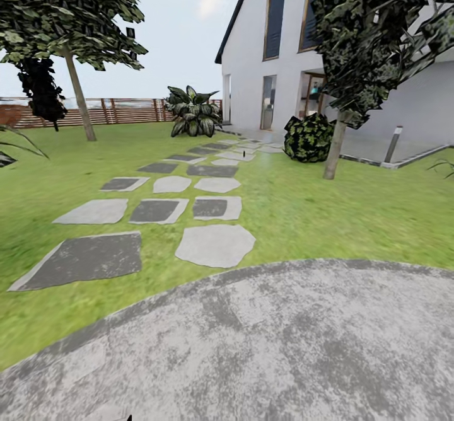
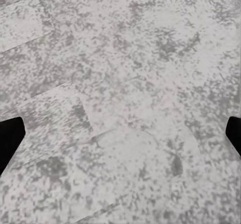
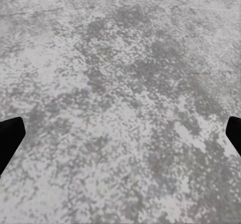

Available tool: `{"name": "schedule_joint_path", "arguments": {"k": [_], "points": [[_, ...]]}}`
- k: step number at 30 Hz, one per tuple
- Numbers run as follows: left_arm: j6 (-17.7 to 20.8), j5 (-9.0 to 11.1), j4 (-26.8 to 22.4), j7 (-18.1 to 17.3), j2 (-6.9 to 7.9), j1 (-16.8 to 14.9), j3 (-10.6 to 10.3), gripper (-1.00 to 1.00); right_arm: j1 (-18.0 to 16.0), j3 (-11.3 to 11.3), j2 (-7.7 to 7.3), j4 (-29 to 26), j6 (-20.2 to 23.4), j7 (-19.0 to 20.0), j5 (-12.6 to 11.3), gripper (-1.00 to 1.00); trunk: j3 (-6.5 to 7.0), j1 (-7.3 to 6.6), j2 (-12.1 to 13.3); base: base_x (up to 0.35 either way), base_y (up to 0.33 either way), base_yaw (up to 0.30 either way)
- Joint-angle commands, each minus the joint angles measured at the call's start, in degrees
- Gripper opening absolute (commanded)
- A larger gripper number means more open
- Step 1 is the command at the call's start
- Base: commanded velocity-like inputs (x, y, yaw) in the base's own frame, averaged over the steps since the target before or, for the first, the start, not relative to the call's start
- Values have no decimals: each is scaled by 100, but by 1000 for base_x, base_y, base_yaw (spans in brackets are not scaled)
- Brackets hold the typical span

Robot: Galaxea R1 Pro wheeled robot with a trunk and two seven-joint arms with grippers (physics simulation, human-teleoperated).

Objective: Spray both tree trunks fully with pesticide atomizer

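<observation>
Across the lawn (image 1: 328,213), two trees are standing well apart: one trunk (image 1: 80,99) is rising near the wooden fence (image 1: 126,111) on the left, the other trunk (image 1: 334,150) is leaning slightly beside a round bush (image 1: 308,137) close to the house (image 1: 265,49). Stepping stones (image 1: 214,244) are running between them toward the door. Grey paving (image 1: 252,345) is lying under the robot. A tiny dark speck on the far stones may be the sprayer, but it is too small to tell.

Both wrist cameras are looking down at speckled stone. The left hand (image 2: 120,133) and the right hand (image 3: 120,133) are each showing dark fingertips at opposite edges of the frame, so both are spread wide and holding nothing.

The risk from here, I judge, is heading for a tree without the sprayer, or mistaking the bush for a target.
</observation>
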Motion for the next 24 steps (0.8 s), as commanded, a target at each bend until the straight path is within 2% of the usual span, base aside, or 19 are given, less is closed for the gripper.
{"name": "schedule_joint_path", "arguments": {"k": [1, 24], "points": [[0, 0, 0, 0, 0, 0, -1, 100, 0, 0, 0, 12, 0, 1, 0, 100, 0, 0, 0, 335, 0, 0], [0, -1, 0, 9, 0, 0, 2, 100, 0, -1, 1, 34, -1, -7, 0, 100, 0, 0, 0, 335, 0, 0]]}}
